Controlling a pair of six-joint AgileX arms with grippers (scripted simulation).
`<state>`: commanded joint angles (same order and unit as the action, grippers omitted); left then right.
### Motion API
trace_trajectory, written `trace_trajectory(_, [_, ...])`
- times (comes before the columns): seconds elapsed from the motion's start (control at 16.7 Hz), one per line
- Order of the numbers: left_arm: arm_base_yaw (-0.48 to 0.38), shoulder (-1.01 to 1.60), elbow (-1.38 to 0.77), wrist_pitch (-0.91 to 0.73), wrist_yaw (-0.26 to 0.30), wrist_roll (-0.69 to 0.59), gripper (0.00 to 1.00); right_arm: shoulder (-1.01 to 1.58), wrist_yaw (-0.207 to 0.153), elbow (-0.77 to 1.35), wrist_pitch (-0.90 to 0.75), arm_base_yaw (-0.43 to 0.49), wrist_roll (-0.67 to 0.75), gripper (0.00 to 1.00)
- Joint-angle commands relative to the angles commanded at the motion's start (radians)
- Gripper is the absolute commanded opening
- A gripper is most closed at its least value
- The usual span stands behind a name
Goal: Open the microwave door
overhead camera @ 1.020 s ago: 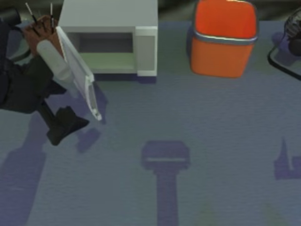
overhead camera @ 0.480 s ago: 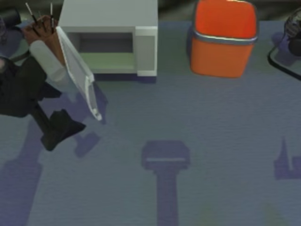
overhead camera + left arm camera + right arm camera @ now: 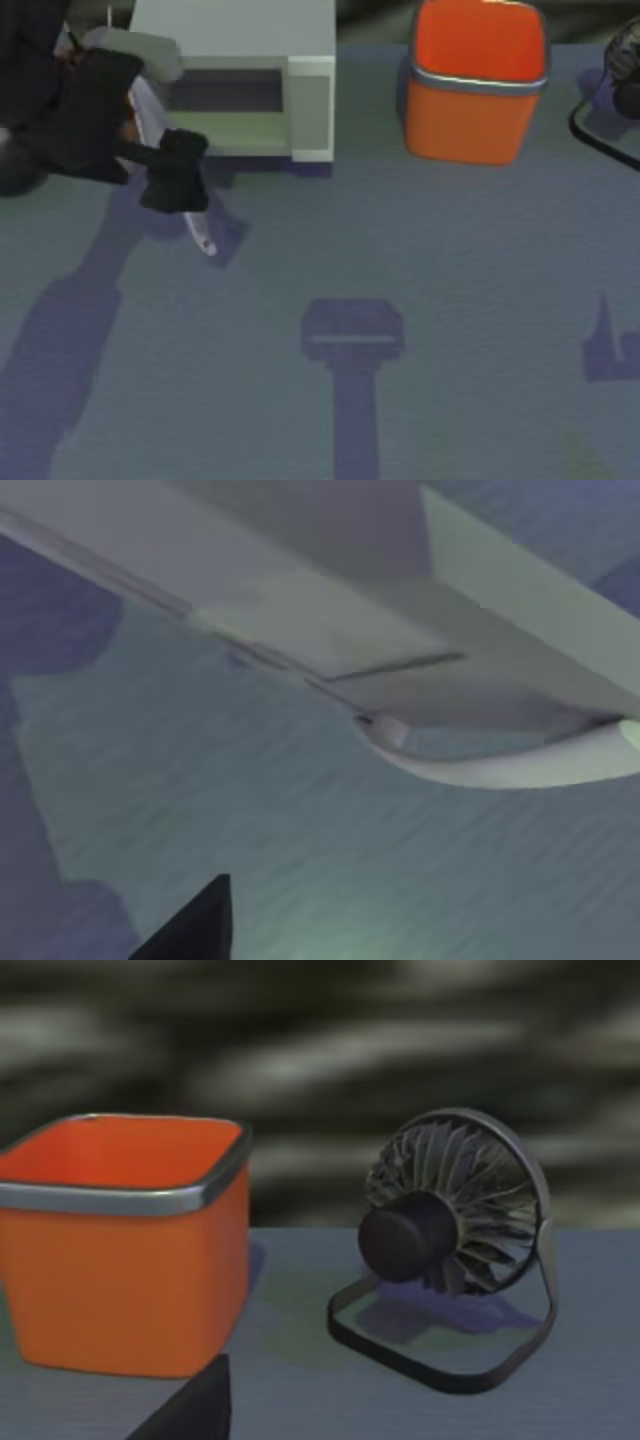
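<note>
Wide blue-grey desk (image 3: 420, 300) fills the top view, streaked with long arm shadows. At the back left sits the microwave (image 3: 240, 40), a boxy light grey-white oven, its cavity exposed and the plain control panel (image 3: 311, 105) on its right side facing forward. The door (image 3: 200, 225) is swung well out on its left-hand hinge, standing at a steep angle away from the oven front; only its outer end and a sliver of the white frame show below the arm. To the right of the microwave, apart from it, stands the orange bin (image 3: 478, 85) with its grey rim band, and at the far right edge there's a black desk fan (image 3: 615, 95) on a wire loop stand, partly cut off.

My left arm, dark and bulky, reaches in from the left edge across the door, and the left tool (image 3: 172, 172) sits right over the door's upper stretch, just in front of the microwave's left corner. Whether it is wide, narrow or gripping anything, I cannot tell. The left wrist view looks close along the door (image 3: 300, 620), with the slim curved handle bar (image 3: 500, 770) arcing off its face and one dark finger (image 3: 195, 930) poking in.

The right arm stays parked off to the right; its wrist view looks at the orange bin (image 3: 120, 1250) and the fan (image 3: 450, 1230), one dark finger (image 3: 195, 1410) showing.
</note>
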<state>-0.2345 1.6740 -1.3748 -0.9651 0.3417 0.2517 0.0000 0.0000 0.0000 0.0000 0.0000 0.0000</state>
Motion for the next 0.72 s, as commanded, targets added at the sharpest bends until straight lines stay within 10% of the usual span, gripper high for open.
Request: trace_trajectory(0.72, [-0.22, 0.416, -0.944, -0.692, -0.434, -1.125, 1.0, 0.0, 0.0, 0.0, 0.0, 0.0, 0.0, 1.0])
